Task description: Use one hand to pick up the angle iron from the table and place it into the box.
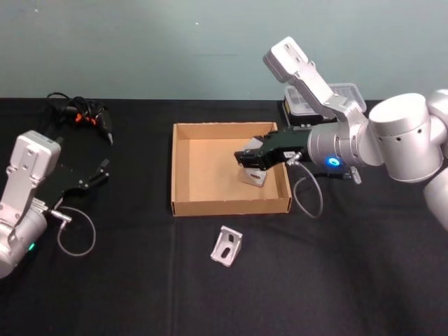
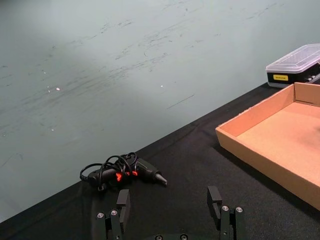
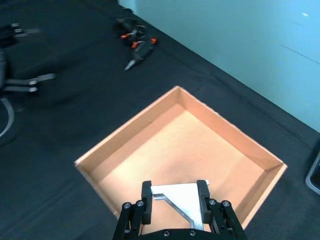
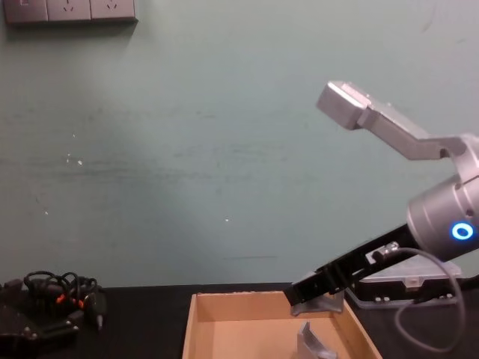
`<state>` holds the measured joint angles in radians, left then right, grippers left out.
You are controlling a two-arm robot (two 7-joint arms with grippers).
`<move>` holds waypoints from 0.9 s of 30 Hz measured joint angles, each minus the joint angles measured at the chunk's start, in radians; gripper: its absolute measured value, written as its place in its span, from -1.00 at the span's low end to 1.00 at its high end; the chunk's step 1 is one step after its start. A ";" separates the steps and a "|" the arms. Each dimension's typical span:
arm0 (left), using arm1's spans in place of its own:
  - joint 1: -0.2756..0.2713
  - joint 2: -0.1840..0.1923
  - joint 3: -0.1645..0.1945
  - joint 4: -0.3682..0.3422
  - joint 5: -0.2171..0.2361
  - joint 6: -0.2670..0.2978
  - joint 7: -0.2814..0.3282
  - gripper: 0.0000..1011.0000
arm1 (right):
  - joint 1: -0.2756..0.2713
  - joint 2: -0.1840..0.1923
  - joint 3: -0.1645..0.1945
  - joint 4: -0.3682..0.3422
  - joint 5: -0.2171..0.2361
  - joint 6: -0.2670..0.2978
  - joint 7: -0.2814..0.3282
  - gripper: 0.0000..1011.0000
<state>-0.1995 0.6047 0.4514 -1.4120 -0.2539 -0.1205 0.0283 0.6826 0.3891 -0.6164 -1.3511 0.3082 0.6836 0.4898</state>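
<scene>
where the tan cardboard box [image 1: 231, 206] lies open-topped in the middle of the black counter [image 1: 364, 280], the right gripper [image 1: 246, 159] reaches in over it from the robot's right, its jaws clamped on a silver angle iron [image 1: 255, 175]. in the head view that piece hangs at the gripper's tip above the right half of the box floor, near the right wall; whether it touches the cardboard i cannot tell. the right wrist view shows the grip from behind: the angle iron [image 3: 177, 200] sits between two black fingers [image 3: 146, 197], one flat face up toward the camera, with the box [image 3: 127, 127] spread out beneath it. in the chest view the right gripper [image 4: 299, 290] slants down over the box [image 4: 239, 310] from a joint with a glowing blue ring [image 4: 462, 232].

a second angle iron [image 1: 227, 246] lies on the counter just in front of the box's near wall, apart from it and touched by neither gripper.

the left gripper [image 1: 100, 173] is parked at the robot's left, well apart from the box. in its own wrist view the left gripper [image 2: 169, 202] has its jaws apart with nothing between them. beyond it lie a cable bundle [image 2: 122, 172] and the box's corner [image 2: 265, 160]. a black case with a clear lid [image 1: 346, 94] stands behind the box, near the wall.
</scene>
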 joint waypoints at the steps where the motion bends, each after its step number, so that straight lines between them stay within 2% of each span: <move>1: 0.000 0.000 0.000 0.000 0.000 0.000 0.000 1.00 | 0.001 -0.008 0.003 0.013 -0.001 -0.004 -0.006 0.06; 6: 0.000 0.000 0.000 0.000 0.000 0.000 0.000 1.00 | 0.002 -0.053 0.034 0.092 -0.006 -0.035 -0.050 0.06; 10: 0.000 0.000 0.000 0.000 0.000 0.000 0.000 1.00 | 0.002 -0.076 0.048 0.131 -0.015 -0.057 -0.073 0.06; 12: 0.000 0.000 0.000 0.000 0.000 0.000 0.000 1.00 | 0.011 -0.099 0.058 0.175 -0.023 -0.082 -0.086 0.06; 22: 0.000 0.000 0.000 0.000 0.000 0.000 0.000 1.00 | 0.053 -0.162 0.073 0.301 -0.050 -0.124 -0.101 0.06; 27: 0.000 0.000 0.000 0.000 0.000 0.000 0.000 1.00 | 0.062 -0.181 0.088 0.343 -0.055 -0.130 -0.105 0.06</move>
<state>-0.1995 0.6047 0.4513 -1.4120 -0.2540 -0.1205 0.0283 0.7448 0.2083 -0.5286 -1.0079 0.2531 0.5537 0.3848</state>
